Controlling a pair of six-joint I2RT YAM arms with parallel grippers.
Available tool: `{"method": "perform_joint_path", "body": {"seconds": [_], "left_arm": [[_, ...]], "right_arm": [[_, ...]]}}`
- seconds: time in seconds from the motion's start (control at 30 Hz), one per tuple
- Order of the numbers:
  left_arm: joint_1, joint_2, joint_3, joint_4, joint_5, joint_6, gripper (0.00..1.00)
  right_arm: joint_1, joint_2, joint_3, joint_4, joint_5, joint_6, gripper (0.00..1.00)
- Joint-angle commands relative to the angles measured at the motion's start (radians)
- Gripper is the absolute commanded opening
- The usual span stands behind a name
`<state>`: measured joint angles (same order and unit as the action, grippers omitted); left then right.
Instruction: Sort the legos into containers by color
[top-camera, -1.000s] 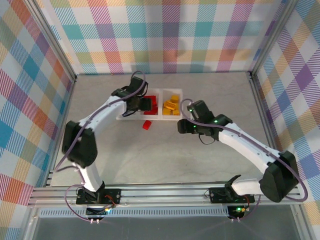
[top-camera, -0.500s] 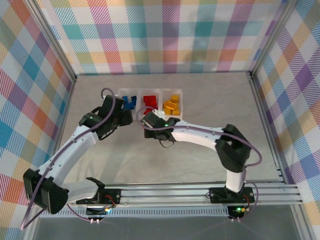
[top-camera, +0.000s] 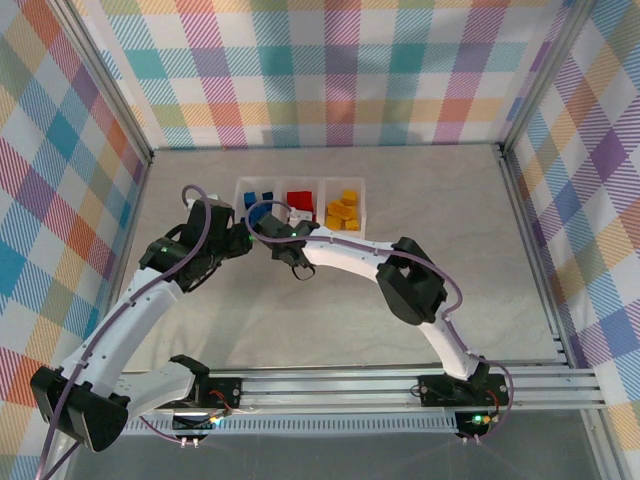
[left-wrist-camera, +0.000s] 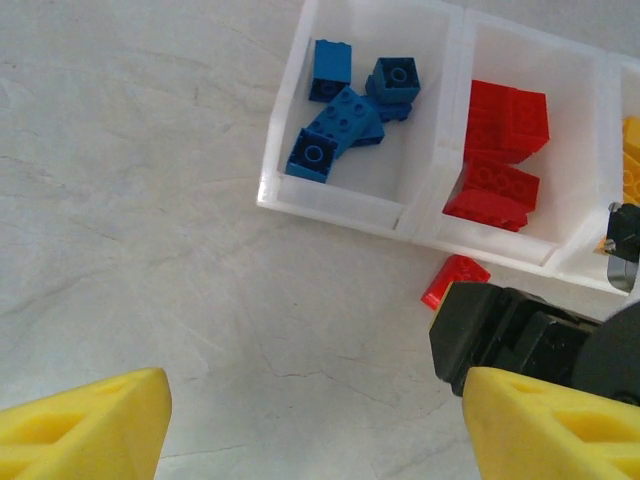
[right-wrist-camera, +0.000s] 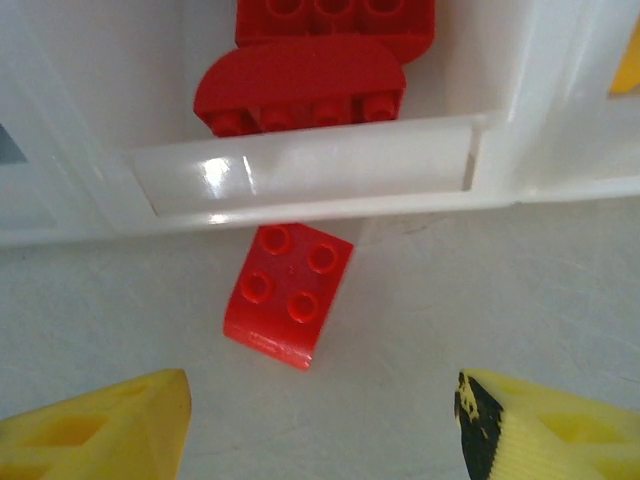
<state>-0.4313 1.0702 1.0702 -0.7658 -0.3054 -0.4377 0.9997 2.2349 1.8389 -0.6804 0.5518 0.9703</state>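
The clear three-compartment tray (top-camera: 323, 200) holds blue legos (top-camera: 258, 200) on the left, red legos (top-camera: 298, 198) in the middle and yellow-orange legos (top-camera: 343, 210) on the right. One loose red lego (right-wrist-camera: 290, 295) lies studs-up on the table, just outside the tray's front wall (right-wrist-camera: 300, 175). My right gripper (right-wrist-camera: 320, 430) hangs open over it, a finger on either side and apart from it. My left gripper (left-wrist-camera: 315, 430) is open over bare table, left of and in front of the tray (left-wrist-camera: 335, 205). From there the loose red lego (left-wrist-camera: 455, 280) peeks out beside the right arm's black wrist (left-wrist-camera: 520, 335).
The two grippers (top-camera: 235, 240) (top-camera: 290, 245) sit close together in front of the tray's left half. Checkered walls enclose the grey tabletop (top-camera: 330, 310) on three sides, and a metal rail (top-camera: 340, 385) runs along the near edge.
The left gripper pulled back from the tray's middle compartment toward the left and near side, opening wider. The right arm swung far left, from right of the tray to over the loose red lego.
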Motion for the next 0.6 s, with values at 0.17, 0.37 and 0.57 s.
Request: {"method": "perform_joint_path", "body": {"seconds": [0.17, 0.37, 0.57], "left_arm": [[-0.005, -0.05, 0.007, -0.026, 0.031, -0.007, 0.77], [-0.004, -0.098, 0.041, -0.078, -0.015, -0.009, 0.78], [-0.004, -0.134, 0.065, -0.101, -0.011, -0.008, 0.78]], "right_arm": [[0.013, 0.122, 0.134, -0.065, 0.046, 0.073, 0.7], [0.012, 0.154, 0.142, -0.057, 0.053, 0.088, 0.7], [0.012, 0.179, 0.155, -0.055, 0.053, 0.096, 0.7]]}}
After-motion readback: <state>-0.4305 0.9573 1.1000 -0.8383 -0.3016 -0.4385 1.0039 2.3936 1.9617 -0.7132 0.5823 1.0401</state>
